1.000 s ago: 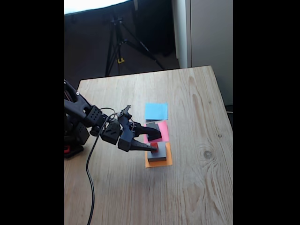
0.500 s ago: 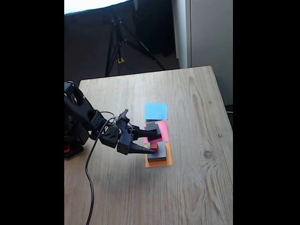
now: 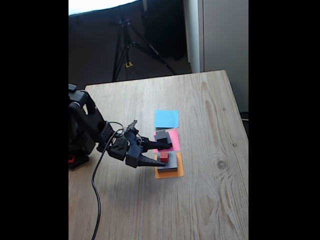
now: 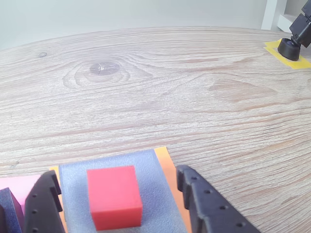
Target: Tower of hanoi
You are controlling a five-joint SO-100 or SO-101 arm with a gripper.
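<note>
Jaws spread on the gripper (image 4: 116, 199), one finger on each side of the tiny red cube (image 4: 114, 196), clear of its faces. The cube sits on the grey slab (image 4: 146, 170), which lies on the orange paper square (image 4: 170, 167). In the wrist view, bare wooden table (image 4: 155, 87) runs wide beyond the slab. The fixed view adds the black blocks (image 3: 162, 138) on the pink paper square (image 3: 174, 140) just behind the slab, and the blue paper square (image 3: 166, 118) farther back.
</note>
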